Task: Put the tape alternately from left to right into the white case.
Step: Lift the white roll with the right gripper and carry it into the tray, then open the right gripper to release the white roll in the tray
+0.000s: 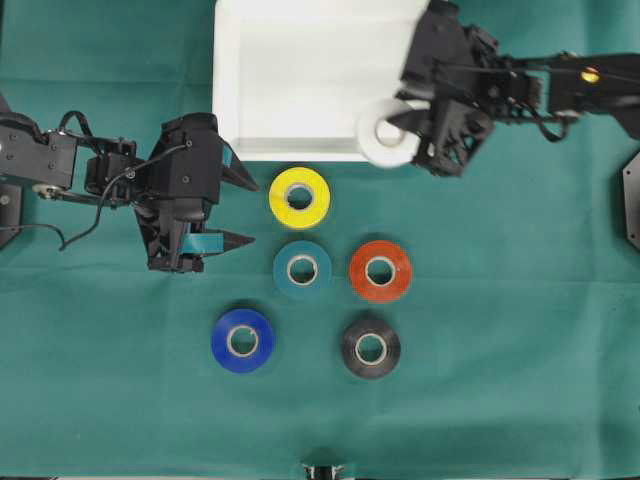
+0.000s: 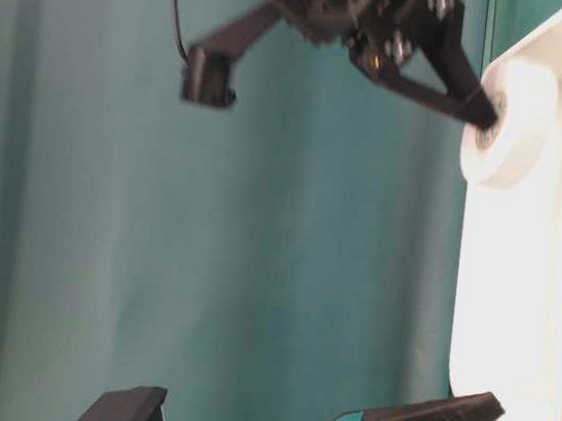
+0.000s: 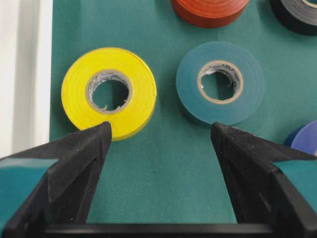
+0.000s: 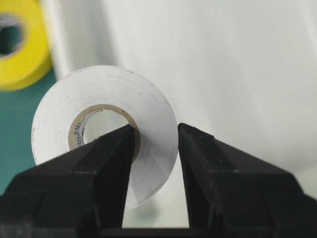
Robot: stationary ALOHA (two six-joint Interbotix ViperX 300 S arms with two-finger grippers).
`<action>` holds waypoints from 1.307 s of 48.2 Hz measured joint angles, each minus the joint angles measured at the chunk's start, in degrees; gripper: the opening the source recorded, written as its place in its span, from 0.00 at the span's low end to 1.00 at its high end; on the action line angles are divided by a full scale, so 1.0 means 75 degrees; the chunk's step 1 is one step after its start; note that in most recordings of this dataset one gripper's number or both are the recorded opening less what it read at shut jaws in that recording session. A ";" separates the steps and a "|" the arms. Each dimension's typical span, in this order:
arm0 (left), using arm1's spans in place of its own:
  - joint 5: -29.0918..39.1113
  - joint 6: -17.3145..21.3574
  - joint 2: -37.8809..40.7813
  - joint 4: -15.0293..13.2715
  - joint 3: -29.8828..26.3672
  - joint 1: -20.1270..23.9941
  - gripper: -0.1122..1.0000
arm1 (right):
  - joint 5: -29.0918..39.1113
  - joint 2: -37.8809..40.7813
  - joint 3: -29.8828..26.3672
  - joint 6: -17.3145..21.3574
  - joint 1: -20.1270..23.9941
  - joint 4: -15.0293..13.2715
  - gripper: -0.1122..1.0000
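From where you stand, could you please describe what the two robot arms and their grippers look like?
Both arms are matte black with angular bodies and thin black cables looped along them. The left gripper has pointed black fingers carrying teal tape strips. The right gripper has plain black wedge-shaped fingers, and its arm shows a small yellow-orange spot.

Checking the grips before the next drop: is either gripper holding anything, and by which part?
The right gripper pinches the white roll through its wall, one finger inside the core. The left gripper holds nothing.
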 measured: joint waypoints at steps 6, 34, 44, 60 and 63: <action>0.0000 0.0000 0.0000 0.0000 0.0000 0.0000 0.86 | 0.0000 0.0516 -0.0445 0.0000 -0.0375 -0.0176 0.11; 0.0000 0.0000 0.0012 0.0000 0.0000 0.0000 0.86 | -0.0012 0.1910 -0.1992 0.0000 -0.1477 -0.0680 0.11; 0.0000 0.0000 0.0012 0.0012 0.0000 0.0000 0.86 | -0.0141 0.2250 -0.2168 -0.0012 -0.1816 -0.0703 0.11; 0.0000 0.0000 0.0012 0.0000 0.0000 0.0000 0.86 | -0.0246 0.2379 -0.2180 0.0000 -0.1887 -0.0715 0.11; 0.0000 0.0000 0.0012 0.0000 0.0000 0.0000 0.87 | -0.0246 0.2379 -0.2180 0.0000 -0.1887 -0.0715 0.11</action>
